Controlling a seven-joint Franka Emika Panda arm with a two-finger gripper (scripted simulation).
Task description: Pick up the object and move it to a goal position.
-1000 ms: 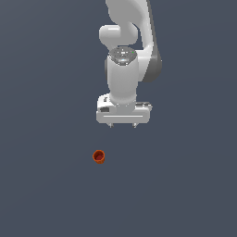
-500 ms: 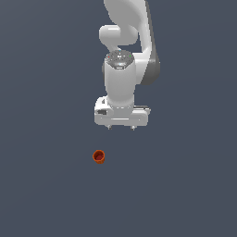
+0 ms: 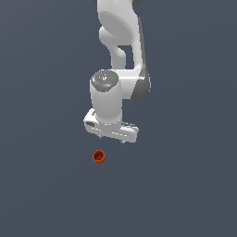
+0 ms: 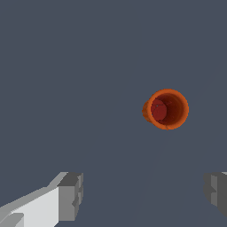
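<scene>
The small orange-red cup (image 3: 98,157) stands on the dark grey floor, its darker hollow facing up. In the wrist view the cup (image 4: 167,109) shows from above, apart from the fingers. My white gripper (image 3: 111,140) hangs above the floor, just above and to the exterior view's right of the cup, not touching it. Its two grey fingertips (image 4: 71,196) are spread wide in the wrist view, with nothing between them. The gripper (image 4: 142,195) is open and empty.
The white arm (image 3: 119,55) rises from the gripper toward the top of the exterior view. Only the plain dark grey floor (image 3: 185,194) shows around the cup.
The gripper has moved down and toward the exterior view's left, closer to the cup, and the hand has turned a little. The cup has not moved.
</scene>
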